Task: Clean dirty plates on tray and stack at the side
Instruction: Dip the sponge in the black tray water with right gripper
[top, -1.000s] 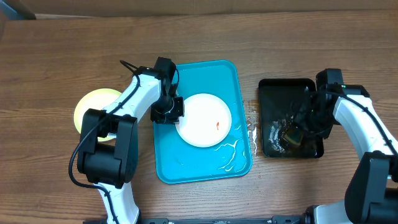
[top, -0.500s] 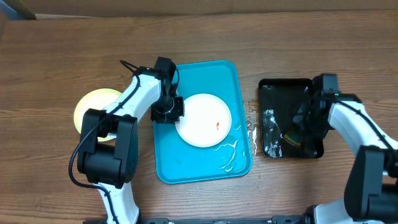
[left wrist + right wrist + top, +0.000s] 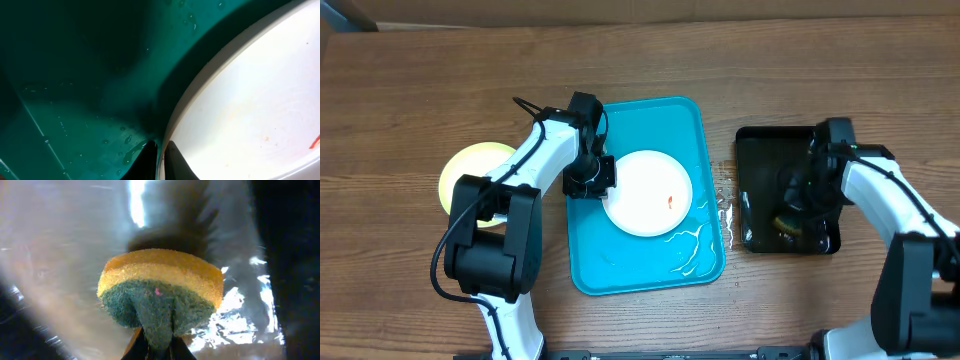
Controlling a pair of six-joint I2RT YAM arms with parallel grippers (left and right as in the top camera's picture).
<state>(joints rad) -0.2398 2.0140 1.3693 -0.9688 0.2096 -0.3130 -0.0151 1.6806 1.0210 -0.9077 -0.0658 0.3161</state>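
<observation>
Left gripper (image 3: 159, 152) jaws clamped on white plate (image 3: 647, 193) rim in the tray (image 3: 620, 270); right gripper (image 3: 156, 342) jaws pinching sponge (image 3: 160, 280) over black tray (image 3: 760, 145).

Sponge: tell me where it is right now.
In the overhead view the sponge is on the right side, pinched in the right hand over the black tray, right of the turquoise tray.

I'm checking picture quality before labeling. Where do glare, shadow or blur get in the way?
Right wrist: sponge sharp, black tray behind it blurred, with bright wet glare. Left wrist: heavy shadow darkens the blue tray; white plate nearly washed out. Overhead: evenly lit, sharp.
</observation>
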